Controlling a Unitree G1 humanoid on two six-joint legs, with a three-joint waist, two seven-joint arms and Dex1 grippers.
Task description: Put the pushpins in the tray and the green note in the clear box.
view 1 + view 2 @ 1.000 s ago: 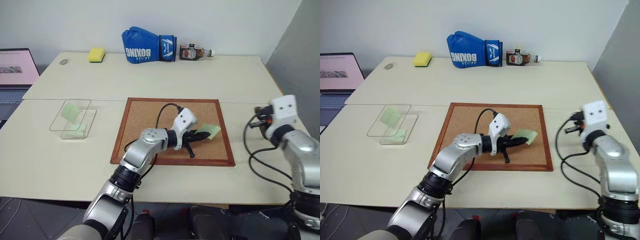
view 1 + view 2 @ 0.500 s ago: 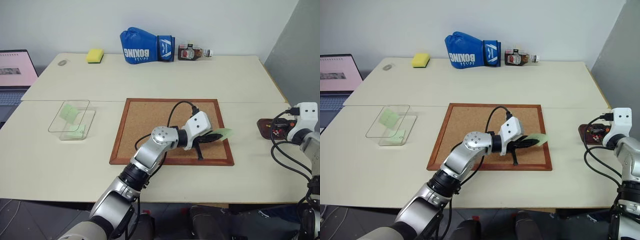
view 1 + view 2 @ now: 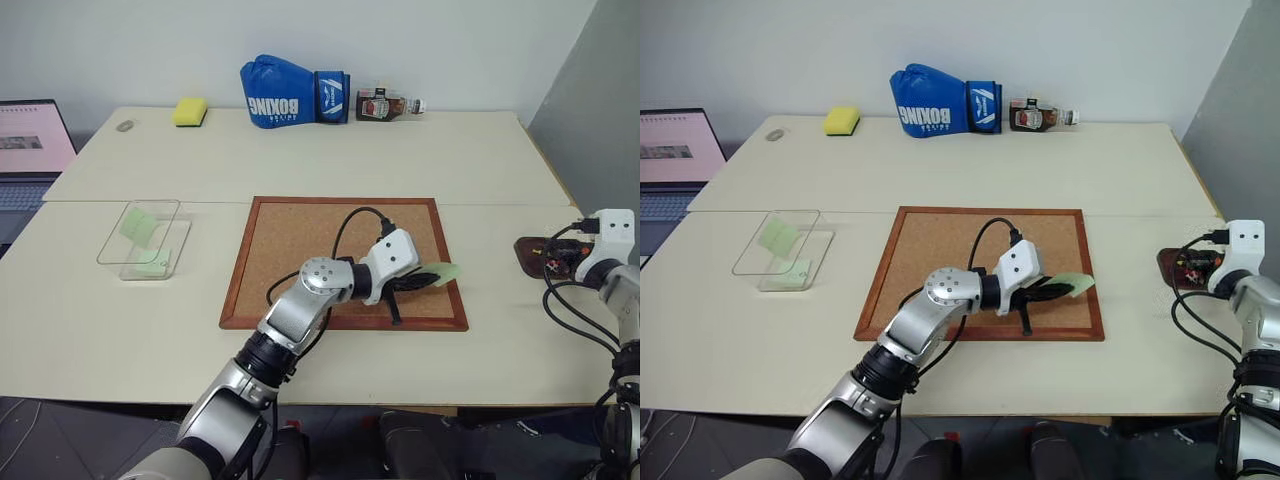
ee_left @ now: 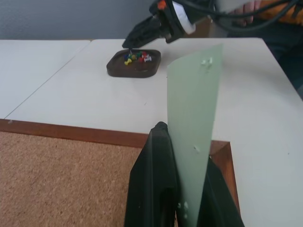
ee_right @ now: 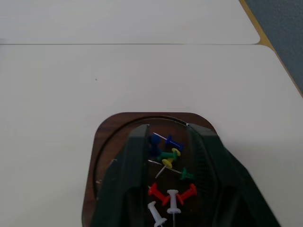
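Pins dropped, note still to carry.
My right gripper (image 5: 168,182) stood parted above the dark oval tray (image 5: 102,142); my left gripper (image 4: 177,189) pinched the pale green paper note (image 4: 194,109), needing a level carry left to the clear plastic box (image 3: 143,238).

My left arm reaches across to the right, low over the middle of the table. My left gripper (image 3: 425,281) points right, and its two black fingers are pressed tight together on the green note (image 4: 193,124). My right arm is stretched far out to the right side. My right gripper (image 5: 168,156) tilts down a little, with its two fingers (image 5: 130,175) spread apart.
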